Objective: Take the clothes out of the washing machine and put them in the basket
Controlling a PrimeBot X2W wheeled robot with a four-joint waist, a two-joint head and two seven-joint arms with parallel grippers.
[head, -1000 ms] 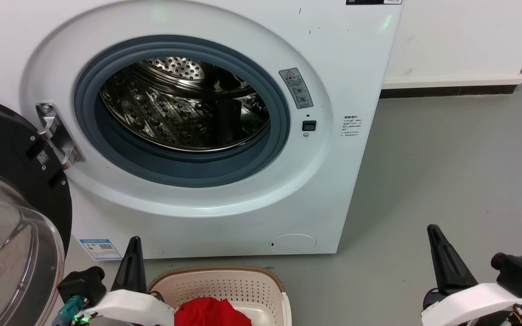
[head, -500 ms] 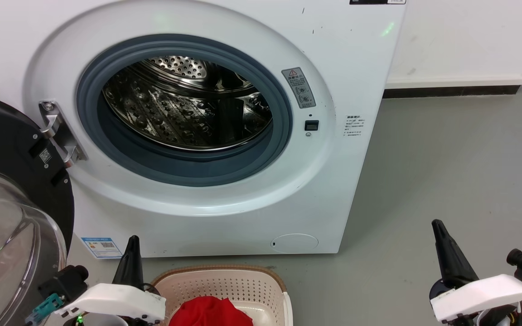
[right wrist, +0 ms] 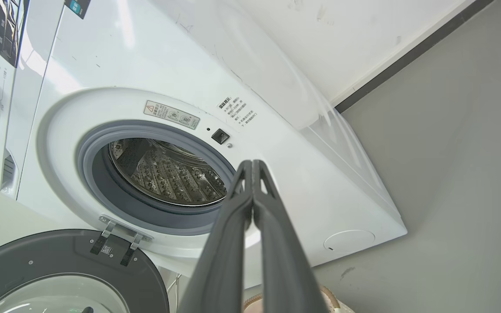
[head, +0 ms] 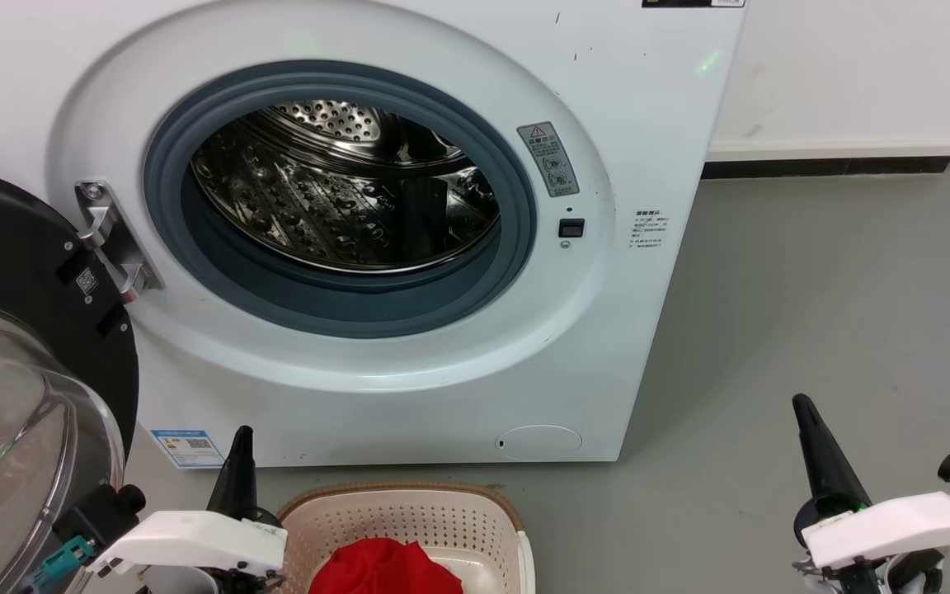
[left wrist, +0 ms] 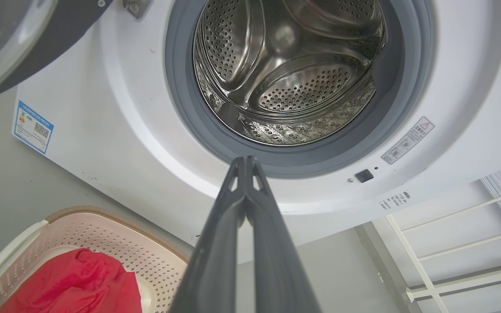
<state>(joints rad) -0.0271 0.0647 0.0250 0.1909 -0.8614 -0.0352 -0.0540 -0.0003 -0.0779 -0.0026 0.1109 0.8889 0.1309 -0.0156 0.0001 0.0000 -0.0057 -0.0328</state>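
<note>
One large white front-loading washing machine [head: 409, 396], standing on a smooth grey floor [head: 813, 289], with its round grey-rimmed porthole [head: 343, 313] facing the robot. One black-framed round glass door [head: 21, 396], swung wide open on a metal hinge [head: 108, 239] at the porthole's left. One shiny perforated steel drum [head: 335, 198] behind the porthole, its ribs and holes in plain sight in the head view and both wrist views. One small cream-white rectangular plastic basket [head: 409, 516], perforated sides, brown woven-look rim, on the floor just before the machine's base and below the porthole. One bright red soft fabric garment [head: 384, 569], bunched, lying inside the basket. One left gripper [head: 242, 441], two long dark fingers pressed together tip to tip with nothing between them, just beside the basket's left rim, pointing toward the machine. One right gripper [head: 805, 412], fingers likewise together and gripping nothing, over bare floor well to the right of the basket.
</note>
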